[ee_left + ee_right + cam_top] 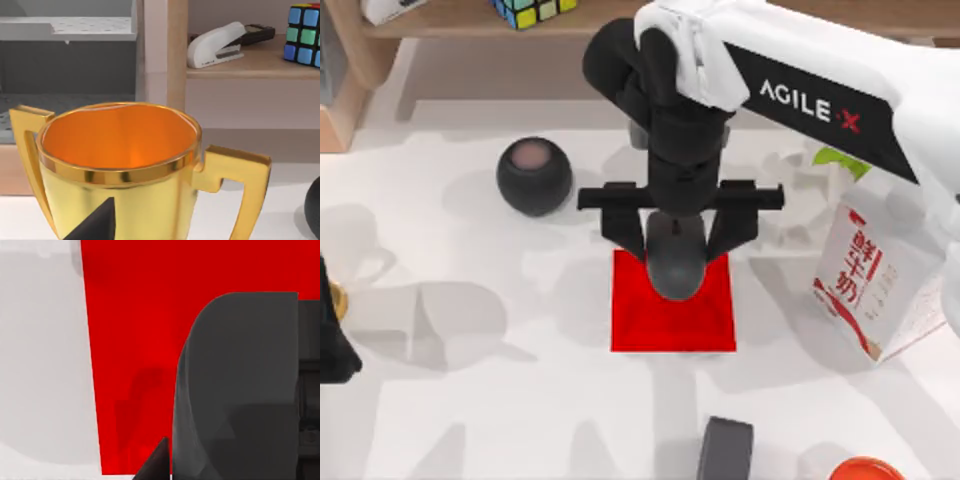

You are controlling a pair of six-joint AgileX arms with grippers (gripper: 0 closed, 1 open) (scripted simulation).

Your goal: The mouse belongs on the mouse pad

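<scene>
The dark grey oval mouse (pixel 676 262) hangs over the far edge of the bright red square mouse pad (pixel 673 318). My right gripper (pixel 678 238) comes straight down from above and is shut on the mouse, one black finger (pixel 626 232) against each side. In the right wrist view the mouse (pixel 235 385) is close up over the red pad (pixel 135 330), and I cannot tell whether it touches the pad. My left gripper (pixel 332 345) is parked at the table's left edge.
A black ball with a pinkish top (pixel 534 176) sits left of the pad. A milk carton (pixel 872 282) stands to the right, a dark grey block (pixel 725 450) lies at the front. A gold trophy (pixel 120 165) stands by my left gripper, before a shelf with a stapler (pixel 215 45).
</scene>
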